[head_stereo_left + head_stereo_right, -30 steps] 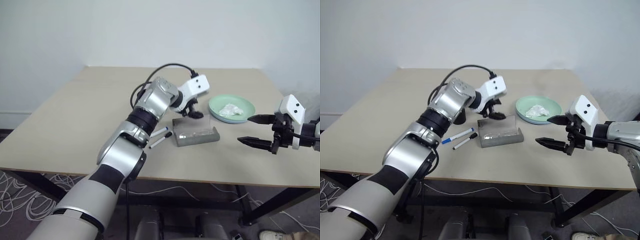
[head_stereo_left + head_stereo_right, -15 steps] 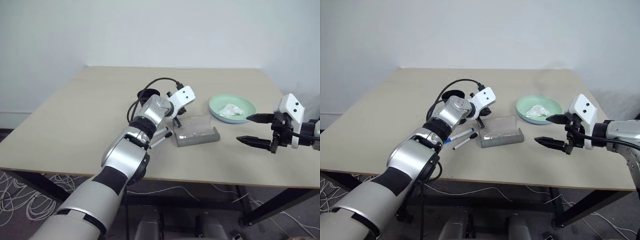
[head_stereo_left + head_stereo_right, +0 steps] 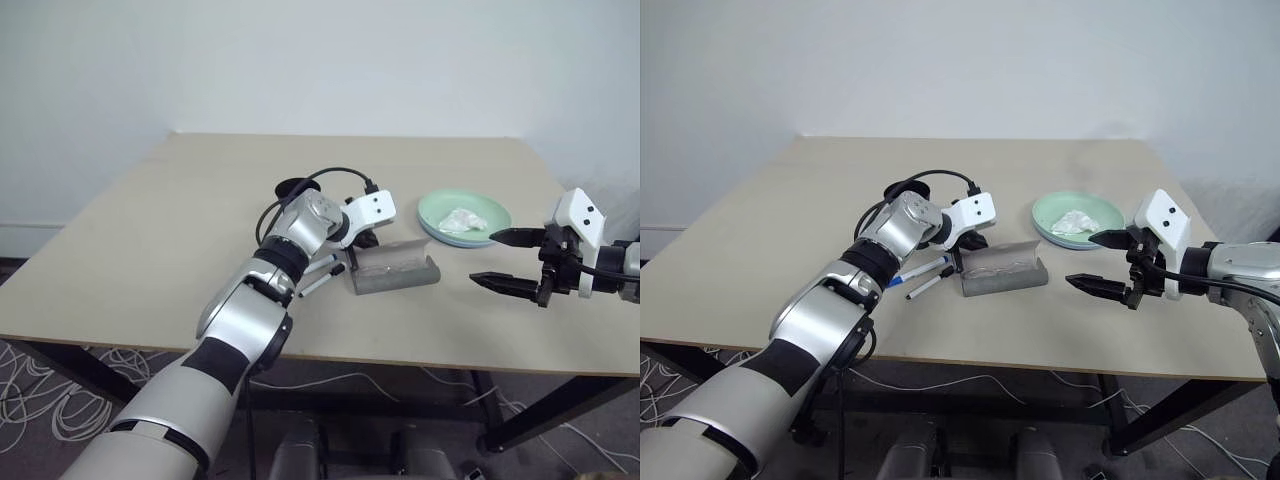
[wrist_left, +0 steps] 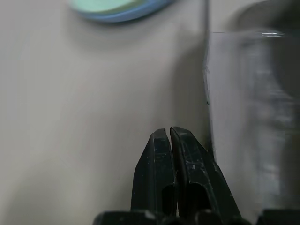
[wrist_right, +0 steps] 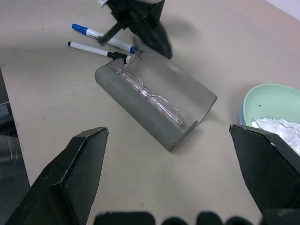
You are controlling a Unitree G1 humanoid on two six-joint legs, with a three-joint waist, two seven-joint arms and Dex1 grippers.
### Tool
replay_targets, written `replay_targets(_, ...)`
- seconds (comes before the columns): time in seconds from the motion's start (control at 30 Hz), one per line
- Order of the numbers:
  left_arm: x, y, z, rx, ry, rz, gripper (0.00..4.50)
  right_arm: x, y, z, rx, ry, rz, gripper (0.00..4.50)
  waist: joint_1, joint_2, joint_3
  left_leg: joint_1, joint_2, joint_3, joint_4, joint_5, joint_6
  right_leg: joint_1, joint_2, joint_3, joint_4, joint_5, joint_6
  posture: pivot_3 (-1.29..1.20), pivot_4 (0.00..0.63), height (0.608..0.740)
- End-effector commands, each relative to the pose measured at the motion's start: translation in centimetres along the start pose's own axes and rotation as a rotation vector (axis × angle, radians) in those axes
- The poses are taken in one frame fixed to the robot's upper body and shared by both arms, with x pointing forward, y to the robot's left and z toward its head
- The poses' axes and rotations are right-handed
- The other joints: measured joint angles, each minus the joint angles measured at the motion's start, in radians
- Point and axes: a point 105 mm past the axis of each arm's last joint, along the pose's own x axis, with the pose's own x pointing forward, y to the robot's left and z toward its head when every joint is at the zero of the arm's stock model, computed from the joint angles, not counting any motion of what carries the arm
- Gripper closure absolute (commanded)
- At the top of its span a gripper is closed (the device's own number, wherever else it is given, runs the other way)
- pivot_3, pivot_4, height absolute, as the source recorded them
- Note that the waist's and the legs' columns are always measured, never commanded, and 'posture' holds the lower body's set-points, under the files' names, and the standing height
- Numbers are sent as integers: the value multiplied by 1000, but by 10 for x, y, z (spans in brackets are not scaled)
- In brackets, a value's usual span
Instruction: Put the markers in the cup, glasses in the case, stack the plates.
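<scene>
The grey case (image 3: 395, 272) lies mid-table with the clear glasses (image 5: 149, 96) inside it. Its lid (image 5: 183, 82) stands open behind them. My left gripper (image 3: 360, 242) is shut and empty, its tips against the lid's back edge near the left end. The blue-capped marker (image 3: 916, 271) and the black-capped marker (image 3: 930, 284) lie side by side just left of the case. Behind my left arm stands the black cup (image 3: 292, 186), partly hidden. The mint green plate (image 3: 463, 215) rests on the light blue plate (image 5: 242, 114). My right gripper (image 3: 488, 258) hovers open, right of the case.
A crumpled white tissue (image 3: 461, 217) lies on the green plate. The beige table (image 3: 180, 230) has bare room on its left half and along the front edge. A black cable (image 3: 320, 175) loops over my left wrist.
My left gripper closed and sank down behind the case. The lid went from leaning back to standing a little more upright. My right arm stayed still.
</scene>
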Motion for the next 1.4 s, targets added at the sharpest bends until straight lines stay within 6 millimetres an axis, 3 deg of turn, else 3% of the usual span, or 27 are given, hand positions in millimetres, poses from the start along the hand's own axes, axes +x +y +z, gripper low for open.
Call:
replay_targets(0.03,-17,-3,16,69,-16,-27,4457,-1,-1,12,-39,-29,-8,0,0,0,0,0,0,0,0,0,-1,0,0,0,0,0,0,0,0,615)
replay_targets(0.13,-29,-17,18,77,-27,-60,4457,0,0,13,-43,-34,-2,0,0,1,-1,0,1,-1,-1,0,-1,-1,0,0,1,0,0,0,0,615)
replay_targets(0.3,-37,-29,3,79,17,-52,4457,1,-1,14,-45,-33,4,0,1,3,-2,1,1,-1,-1,1,-1,0,0,-1,1,0,0,0,0,615)
replay_targets(0.53,-59,-8,-13,-35,57,65,4457,3,-2,15,-48,-32,12,0,0,2,-2,1,0,0,-1,-2,3,0,1,0,0,0,0,0,0,615)
replay_targets(0.63,-69,-3,-23,-107,74,90,3903,3,-2,14,-48,-31,15,0,0,3,-2,0,1,0,-1,-2,3,-1,1,0,0,0,0,0,0,615)
replay_targets(0.77,-78,2,-35,-201,92,112,2485,5,-2,15,-48,-32,21,0,0,2,-2,0,0,0,-1,0,0,-1,1,0,0,0,0,0,0,615)
replay_targets(0.97,-80,-3,-34,-292,97,102,423,8,-2,17,-52,-34,33,0,0,2,-2,-1,0,0,-2,0,-1,-1,1,0,0,0,0,0,0,615)
replay_targets(1.17,-77,-9,-32,-330,133,85,423,11,-3,18,-55,-38,43,0,0,2,-2,0,1,0,-2,0,-1,-1,1,0,0,0,0,0,0,615)
replay_targets(1.4,-66,-22,-47,-357,253,51,423,12,-1,18,-55,-40,53,0,0,2,-2,0,1,0,-2,0,-1,-2,1,0,0,0,0,0,0,615)
